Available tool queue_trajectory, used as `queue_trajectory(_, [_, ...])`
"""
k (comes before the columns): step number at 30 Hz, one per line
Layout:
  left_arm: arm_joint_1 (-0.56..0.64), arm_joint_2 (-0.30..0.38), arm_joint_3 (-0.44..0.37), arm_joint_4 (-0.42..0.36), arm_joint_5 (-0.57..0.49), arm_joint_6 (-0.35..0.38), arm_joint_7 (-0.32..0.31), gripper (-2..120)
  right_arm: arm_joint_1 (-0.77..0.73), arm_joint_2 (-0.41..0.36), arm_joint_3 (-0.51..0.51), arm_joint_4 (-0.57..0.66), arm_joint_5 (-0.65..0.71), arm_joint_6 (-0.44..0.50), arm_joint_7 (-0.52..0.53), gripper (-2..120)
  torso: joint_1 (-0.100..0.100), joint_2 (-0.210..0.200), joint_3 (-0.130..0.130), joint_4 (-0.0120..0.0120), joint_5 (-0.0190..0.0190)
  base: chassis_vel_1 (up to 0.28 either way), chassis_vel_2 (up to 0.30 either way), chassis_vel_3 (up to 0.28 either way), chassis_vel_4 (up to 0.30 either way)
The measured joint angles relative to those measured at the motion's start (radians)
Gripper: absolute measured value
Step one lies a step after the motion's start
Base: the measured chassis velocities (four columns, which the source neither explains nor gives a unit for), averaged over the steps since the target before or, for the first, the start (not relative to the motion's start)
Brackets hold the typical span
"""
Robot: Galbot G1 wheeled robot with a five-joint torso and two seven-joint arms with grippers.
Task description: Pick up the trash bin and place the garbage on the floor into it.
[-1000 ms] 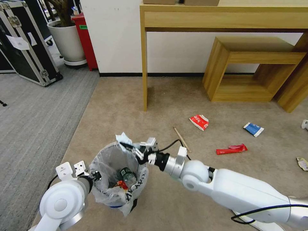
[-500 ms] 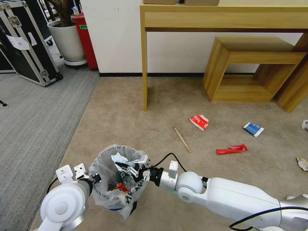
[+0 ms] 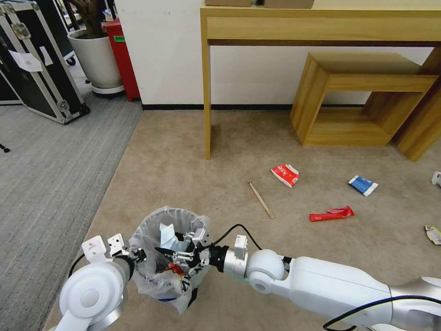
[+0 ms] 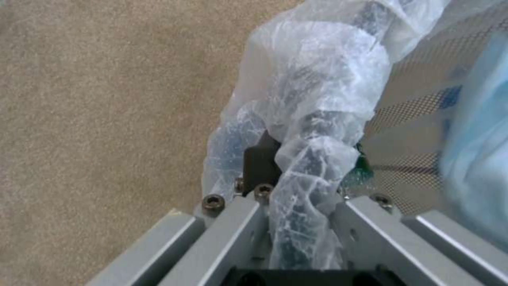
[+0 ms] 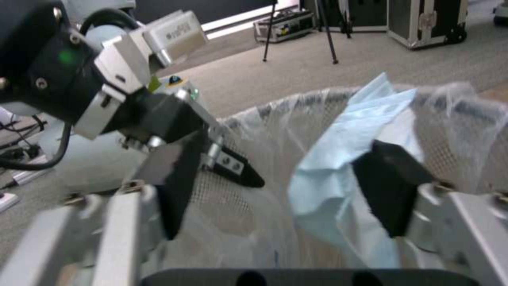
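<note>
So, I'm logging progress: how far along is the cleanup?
Partly done. The trash bin, gripped at its rim by the left gripper, already holds a bottle and wrapper. The open right gripper is dropping white paper in. Stick, carton, packet and red wrapper remain.

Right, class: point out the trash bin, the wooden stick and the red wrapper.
trash bin [image 3: 149, 239], head view, on the near-left bag-lined rim.
wooden stick [image 3: 261, 199], head view, at the middle of its length.
red wrapper [image 3: 331, 214], head view, at the middle of its flat body.

Trash bin [image 3: 167, 257] between both hands, stick [image 3: 261, 199], carton [image 3: 285, 174] and wrapper [image 3: 331, 214] farther right on carpet [image 3: 183, 170].
</note>
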Motion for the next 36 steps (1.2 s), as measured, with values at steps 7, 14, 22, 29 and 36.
queue_trajectory(7, [-0.01,0.0,0.008,0.01,-0.002,0.001,0.0,0,0.009,0.003,-0.015,0.003,0.014,-0.007,-0.004,96,0.0,0.0,0.0,0.0,0.0,0.0,0.0,0.0,0.0])
queue_trajectory(14, [-0.019,-0.001,0.01,0.017,-0.002,0.002,0.0,0,0.037,-0.006,-0.027,0.023,0.057,-0.041,-0.013,100,0.0,0.0,0.0,-0.0001,0.0002,0.0,0.0,0.0,0.0])
queue_trajectory(22, [-0.02,0.003,0.012,0.018,-0.002,0.003,0.0,0,0.164,-0.044,-0.054,0.092,0.133,-0.172,0.026,100,0.0,0.0,0.0,0.0,0.0001,0.0,0.0,0.0,0.0])
queue_trajectory(29, [-0.018,-0.001,0.011,0.016,0.0,0.003,0.0,0,0.284,-0.057,-0.112,0.123,0.277,-0.258,0.069,100,0.0,0.0,0.0,0.0,0.0,0.0,0.0,0.0,0.0])
queue_trajectory(36, [-0.017,0.003,0.007,0.009,-0.002,0.004,0.001,0,0.283,-0.044,-0.114,0.163,0.394,-0.333,0.184,100,0.0,0.0,0.0,0.0,0.0,0.0,0.0,0.0,0.0])
